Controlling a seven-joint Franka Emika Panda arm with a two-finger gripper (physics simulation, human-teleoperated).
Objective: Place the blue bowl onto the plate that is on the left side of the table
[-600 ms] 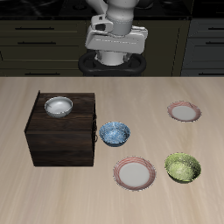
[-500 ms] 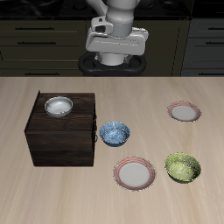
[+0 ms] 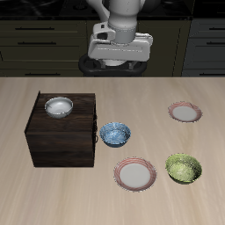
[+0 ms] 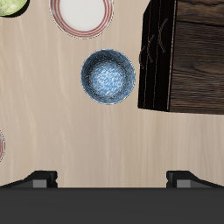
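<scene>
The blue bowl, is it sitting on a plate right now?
No, the blue bowl rests on the bare table, beside the dark wooden cabinet and apart from both plates.

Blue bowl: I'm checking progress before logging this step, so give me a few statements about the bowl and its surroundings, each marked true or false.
1. The blue bowl sits on the bare table beside the dark wooden cabinet. True.
2. The blue bowl rests on the plate. False: that plate is empty and the bowl lies well apart from it.
3. A white-grey bowl stands on top of the cabinet. True.
4. The gripper is shut on the blue bowl. False: it hangs high above the table at the back, holding nothing, with the bowl free below.
5. The green bowl is stacked on the larger plate. False: it stands on the table next to that plate.
</scene>
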